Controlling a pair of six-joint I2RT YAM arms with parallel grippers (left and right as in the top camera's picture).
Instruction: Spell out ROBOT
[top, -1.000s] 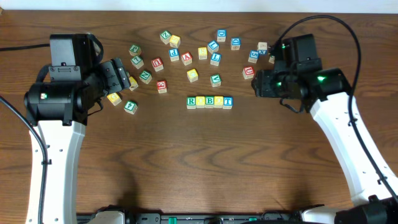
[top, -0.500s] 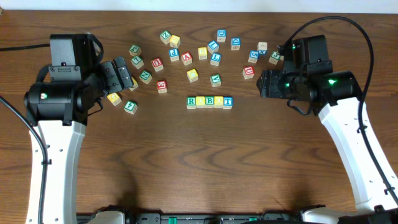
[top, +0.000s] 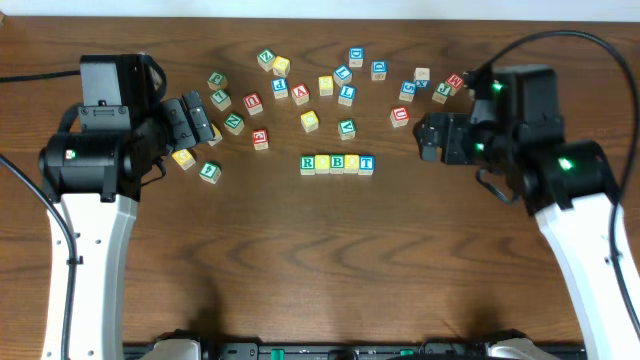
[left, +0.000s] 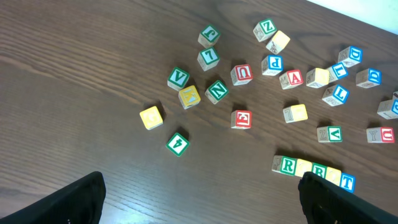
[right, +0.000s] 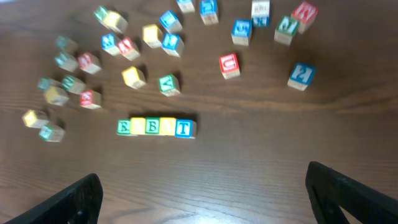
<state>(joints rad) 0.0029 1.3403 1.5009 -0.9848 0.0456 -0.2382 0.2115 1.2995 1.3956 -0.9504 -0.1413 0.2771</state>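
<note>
Overhead view first: the row of blocks (top: 337, 163) sits mid-tabletop (top: 330, 260), five cubes touching side by side. It reads green R (top: 308, 163), a yellow one, green B (top: 337, 163), another yellow one, then blue T (top: 366, 162). I can't read the letters on the two yellow cubes (top: 322, 163), but if they're O's I'd say the word is done and this is the wrap-up step. The loose blocks (top: 300, 92) are scattered behind the row, well apart from it. The left tool (top: 195, 120) hangs over the left end of that scatter, and the right tool (top: 432, 138) is off to the right of the row. From up here I can't tell how far either one is open. Left wrist view: its two dark fingers (left: 81, 199) sit at the bottom corners, spread wide with nothing between them. The row is at lower right, with the T end partly behind one finger. Right wrist view is blurry, but it shows the same thing: fingers (right: 74, 199) wide apart and empty, with the row straight ahead between them. My guess for the next move is to check those yellow faces and touch the line only if a letter is wrong. As for containers, there aren't any: no bin, tray or box, and every cube sits straight on the wood.
</note>
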